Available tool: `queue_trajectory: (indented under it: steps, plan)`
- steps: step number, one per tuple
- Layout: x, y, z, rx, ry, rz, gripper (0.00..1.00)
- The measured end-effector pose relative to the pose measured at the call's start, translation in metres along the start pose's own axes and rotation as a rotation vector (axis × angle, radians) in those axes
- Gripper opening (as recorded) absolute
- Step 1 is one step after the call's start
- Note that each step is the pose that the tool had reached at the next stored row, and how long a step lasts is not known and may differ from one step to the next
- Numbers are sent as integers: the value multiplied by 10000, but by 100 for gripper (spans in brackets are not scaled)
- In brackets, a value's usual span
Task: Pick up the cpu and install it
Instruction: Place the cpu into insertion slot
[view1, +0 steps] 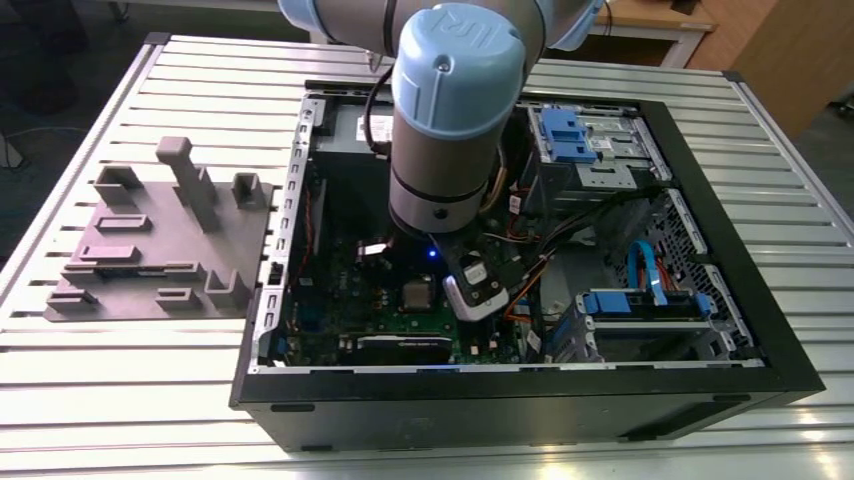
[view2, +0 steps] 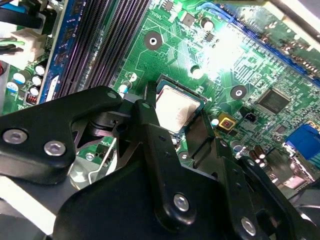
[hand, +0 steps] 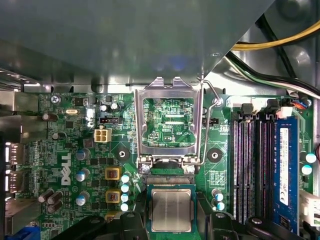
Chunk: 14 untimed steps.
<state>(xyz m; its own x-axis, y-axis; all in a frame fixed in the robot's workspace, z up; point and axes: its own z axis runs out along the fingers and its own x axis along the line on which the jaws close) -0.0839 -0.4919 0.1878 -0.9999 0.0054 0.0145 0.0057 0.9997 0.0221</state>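
Claw (hand: 171, 206) is closed narrow on the cpu (hand: 171, 211), we judge, gripping two opposite edges; it lies flat directly between its fingers (hand: 142, 205), low in the socket (hand: 170, 184) of the motherboard (hand: 65, 135).

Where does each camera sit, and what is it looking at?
Exterior view: off the arm, looking down into the open computer case; the arm reaches inside.
First wrist view: on the arm, facing straight down at the motherboard; part of the hand shows.
Second wrist view: on the arm, slanting across the motherboard past the hand.
Both wrist views share the cpu in its socket.
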Motion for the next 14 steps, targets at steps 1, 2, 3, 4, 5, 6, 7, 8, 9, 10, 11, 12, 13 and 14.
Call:
queue_trajectory:
  steps: [1,2,3,4,5,6,7,8,9,10,11,12,13,14]
  plan:
    - [0,0,4,0,1,0,47]
    - [0,0,6,0,-1,0,47]
    - [0,1,7,-4,-2,0,47]
    - [-1,1,10,-8,-4,0,47]
    - [-1,1,10,-9,-5,-1,47]
    - [-1,1,10,-9,-5,0,47]
    - [-1,1,10,-9,-5,0,47]
    - [-1,1,9,-8,-4,-1,47]
    - [-1,1,10,-8,-4,-1,47]
    - [-1,1,10,-8,-4,-1,47]
    - [-1,2,11,-12,-5,0,47]
    - [-2,2,12,-14,-10,-2,48]
    - [-2,2,13,-15,-9,-2,48]
    - [-2,2,12,-13,-6,-2,54]
